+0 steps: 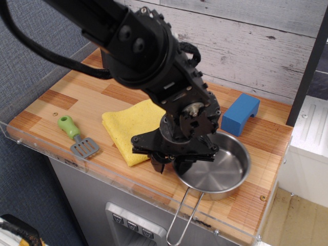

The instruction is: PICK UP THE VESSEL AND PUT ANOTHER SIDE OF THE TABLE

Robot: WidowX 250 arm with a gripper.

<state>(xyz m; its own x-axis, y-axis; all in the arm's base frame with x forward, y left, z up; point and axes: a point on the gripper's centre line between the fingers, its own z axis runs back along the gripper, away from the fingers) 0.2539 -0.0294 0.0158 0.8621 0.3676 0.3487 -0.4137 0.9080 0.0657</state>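
The vessel [220,169], a shiny round steel pan, sits at the front right of the wood-plank table [77,97]. Its wire loop handle [182,218] hangs over the front edge. My black gripper [170,165] points down over the pan's left rim, with one finger outside the rim and one inside the pan. The jaws stand close together on the rim. The pan looks slightly tilted, but I cannot tell whether it is off the table.
A yellow cloth [130,128] lies just left of the pan, partly under my arm. A green-handled spatula [77,136] lies at the front left. A blue block [241,114] stands behind the pan. A clear acrylic rim [102,171] edges the table.
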